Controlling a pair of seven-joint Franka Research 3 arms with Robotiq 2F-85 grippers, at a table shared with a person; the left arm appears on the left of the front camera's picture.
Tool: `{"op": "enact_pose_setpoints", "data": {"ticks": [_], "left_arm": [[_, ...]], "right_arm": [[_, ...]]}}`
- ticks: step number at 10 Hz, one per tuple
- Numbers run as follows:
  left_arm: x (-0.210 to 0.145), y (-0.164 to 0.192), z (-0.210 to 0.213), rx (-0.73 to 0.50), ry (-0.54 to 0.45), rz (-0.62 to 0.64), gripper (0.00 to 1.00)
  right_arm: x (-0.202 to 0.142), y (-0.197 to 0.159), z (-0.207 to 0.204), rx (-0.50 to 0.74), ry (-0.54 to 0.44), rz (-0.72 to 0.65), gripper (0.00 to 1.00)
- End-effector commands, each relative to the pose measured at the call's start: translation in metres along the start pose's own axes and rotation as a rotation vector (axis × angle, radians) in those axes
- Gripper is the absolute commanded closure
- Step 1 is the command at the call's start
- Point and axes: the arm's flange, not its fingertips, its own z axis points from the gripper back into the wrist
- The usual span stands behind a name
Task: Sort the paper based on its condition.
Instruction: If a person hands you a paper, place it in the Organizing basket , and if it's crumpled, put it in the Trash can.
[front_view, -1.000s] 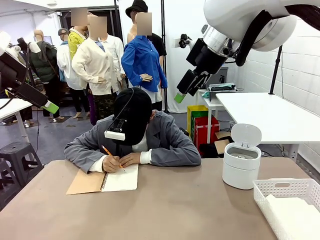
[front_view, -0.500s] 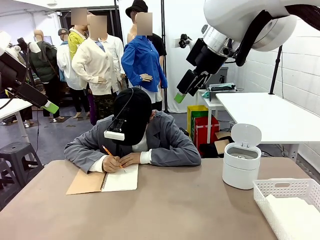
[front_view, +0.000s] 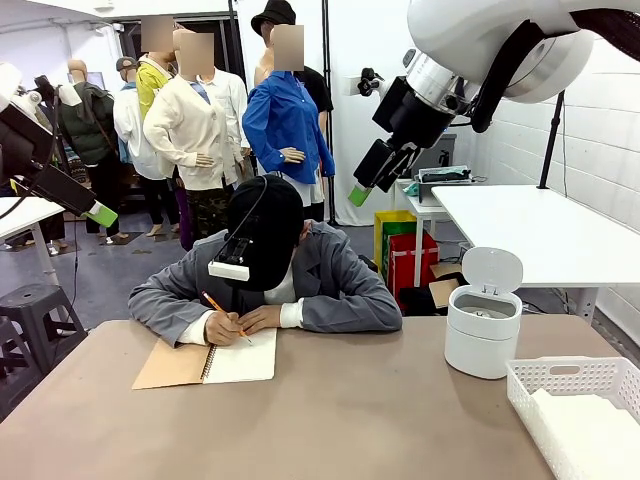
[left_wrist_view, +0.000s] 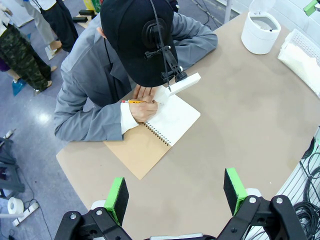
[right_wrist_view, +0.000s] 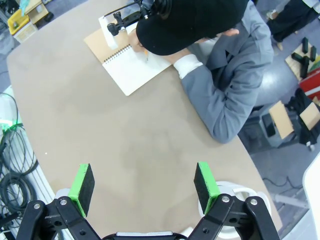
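White paper (front_view: 590, 432) lies in the white basket (front_view: 560, 375) at the table's near right corner; the left wrist view shows the same paper (left_wrist_view: 300, 56) at its right edge. Across the table a person writes with a pencil in a spiral notebook (front_view: 240, 357) with a brown cover, which appears too in the left wrist view (left_wrist_view: 172, 120) and right wrist view (right_wrist_view: 131, 64). My left gripper (front_view: 98, 212) hangs high at the left, and my right gripper (front_view: 362, 190) high above the person. Both stand open with nothing between them, as their own views show: left gripper (left_wrist_view: 176, 192), right gripper (right_wrist_view: 144, 182).
A white bin (front_view: 483, 332) with its lid raised stands at the table's right, behind the basket, also the bin (left_wrist_view: 260, 31) in the left wrist view. The person's arms and head lean over the far left part of the tabletop (front_view: 350, 420). A white side table (front_view: 540, 225) stands beyond.
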Motion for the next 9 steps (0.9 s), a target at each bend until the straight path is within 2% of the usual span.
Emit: {"op": "enact_pose_setpoints", "data": {"ticks": [1,9], "left_arm": [[-0.0005,0.0004,0.0003,0.001,0.0,-0.003,0.0],[-0.0005,0.0004,0.0003,0.001,0.0,-0.003,0.0]], "right_arm": [[0.0008,-0.0005,0.0004,-0.005,-0.007,-0.007,0.0],[0.0008,-0.0005,0.0004,-0.005,-0.007,-0.007,0.0]]}}
